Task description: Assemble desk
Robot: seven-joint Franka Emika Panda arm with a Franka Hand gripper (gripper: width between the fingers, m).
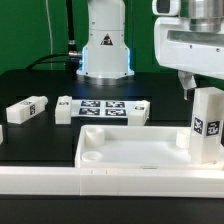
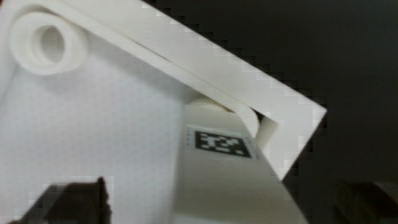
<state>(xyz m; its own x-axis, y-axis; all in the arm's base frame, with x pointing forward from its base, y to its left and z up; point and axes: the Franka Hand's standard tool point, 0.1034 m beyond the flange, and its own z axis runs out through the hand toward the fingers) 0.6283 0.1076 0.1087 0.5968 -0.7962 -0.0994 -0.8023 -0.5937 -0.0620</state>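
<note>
Gripper [image 1: 186, 84] hangs at the exterior view's right, just above and beside the top of an upright leg [image 1: 207, 125]. It is open and holds nothing. In the wrist view one dark finger [image 2: 75, 200] shows clear of the leg, with a gap between them. The other finger cannot be made out against the dark table.

That leg stands in the corner of the tabletop [image 1: 120, 148] at the exterior view's right, with its black-and-white tag [image 1: 199, 126] facing the camera. From the wrist the same leg [image 2: 231, 195] rises out of the tabletop's [image 2: 107, 130] rim corner, tag [image 2: 222, 143] in sight. A round socket [image 2: 48, 45] shows at another corner.

The tabletop lies open side up on the black table [image 1: 40, 140], up against a long white rail [image 1: 100, 182] at the front.

Behind the tabletop lies the marker board [image 1: 110, 108]. A second leg [image 1: 25, 108] lies on its side on the table at the exterior view's left, well apart from the tabletop. Another white block [image 1: 63, 108] sits at the marker board's end on that side; whether it touches the board cannot be told.
</note>
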